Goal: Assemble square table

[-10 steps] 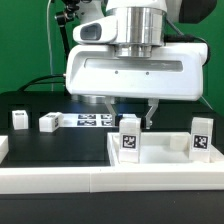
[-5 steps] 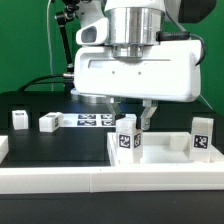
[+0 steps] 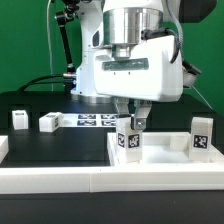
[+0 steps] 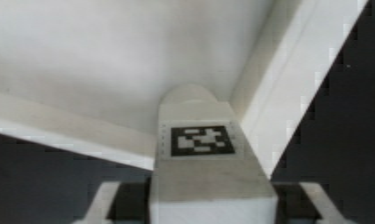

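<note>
Gripper (image 3: pixel 131 127) clamped on one leg post (image 3: pixel 129 142).
Its two fingers (image 4: pixel 123 203) press the upright post from both sides, at a corner of the square top (image 3: pixel 165 152), near the table edge closest to the exterior camera.

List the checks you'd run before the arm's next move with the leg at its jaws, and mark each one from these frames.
1. Leg sits between the jaws of the gripper: ok, both views show one jaw on each side.
2. Jaws clamped on the leg: cannot tell, the contact is blurred.
3. Leg upright: ok in the exterior view.
4. Leg at a corner of the table top: ok, the wrist view shows the rim corner beside it.
5. Leg seated in the top: cannot tell, its base is hidden.
6. Loose legs apart from the arm: ok, both stand at the exterior view's left.
</note>
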You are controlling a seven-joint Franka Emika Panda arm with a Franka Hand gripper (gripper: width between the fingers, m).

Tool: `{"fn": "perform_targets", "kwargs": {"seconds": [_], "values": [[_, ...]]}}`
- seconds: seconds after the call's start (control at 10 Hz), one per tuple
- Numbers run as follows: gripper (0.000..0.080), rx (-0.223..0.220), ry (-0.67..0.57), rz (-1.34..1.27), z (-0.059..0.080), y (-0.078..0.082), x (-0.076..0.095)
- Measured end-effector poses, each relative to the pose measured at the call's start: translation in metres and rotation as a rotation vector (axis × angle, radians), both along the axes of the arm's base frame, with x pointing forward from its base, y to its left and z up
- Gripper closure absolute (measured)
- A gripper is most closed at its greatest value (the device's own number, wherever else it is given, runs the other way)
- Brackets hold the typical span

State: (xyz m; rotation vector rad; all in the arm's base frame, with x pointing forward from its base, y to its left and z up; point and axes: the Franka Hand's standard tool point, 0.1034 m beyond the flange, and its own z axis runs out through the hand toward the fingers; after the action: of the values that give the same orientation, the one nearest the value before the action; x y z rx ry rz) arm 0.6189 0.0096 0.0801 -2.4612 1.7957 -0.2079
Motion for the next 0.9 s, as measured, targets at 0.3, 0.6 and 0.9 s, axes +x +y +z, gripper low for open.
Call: {"fn": "perform_targets", "kwargs": {"seconds": [0.3, 0.6, 0.9], "values": [[0.0509, 0.052, 0.005, -0.258, 0.0004, 0.0014, -0.0001], [0.0509, 0.086, 0.003, -0.487, 0.0, 0.0055, -0.0002], [0.0509, 0.103, 0.005, -0.558, 0.0001, 0.0047, 0.0005]]}}
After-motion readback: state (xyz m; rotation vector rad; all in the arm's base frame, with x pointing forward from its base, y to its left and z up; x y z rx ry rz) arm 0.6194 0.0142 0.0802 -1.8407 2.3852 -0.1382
